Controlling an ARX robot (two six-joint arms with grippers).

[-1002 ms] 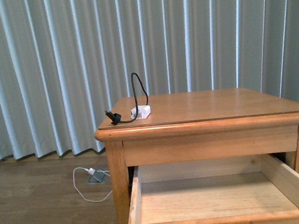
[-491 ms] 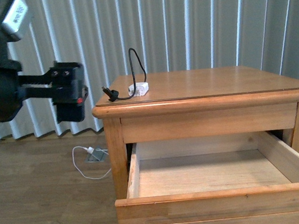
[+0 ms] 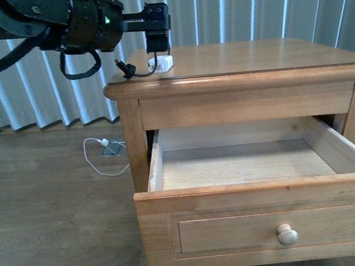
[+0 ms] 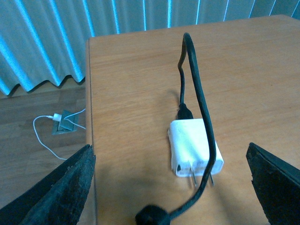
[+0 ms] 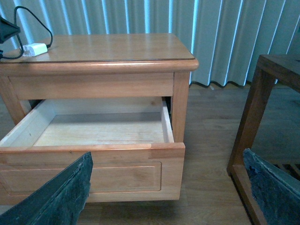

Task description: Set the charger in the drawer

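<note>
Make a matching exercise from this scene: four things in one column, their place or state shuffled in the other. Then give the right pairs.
Things
1. charger
2. drawer
3. white cable
4. left tool

Place or state
A. lying on the floor beside the nightstand
B. pulled open
C. open, hovering over the charger
D. sitting on the nightstand top, near a corner

Pairs: 1-D, 2-B, 3-A, 4-C
</note>
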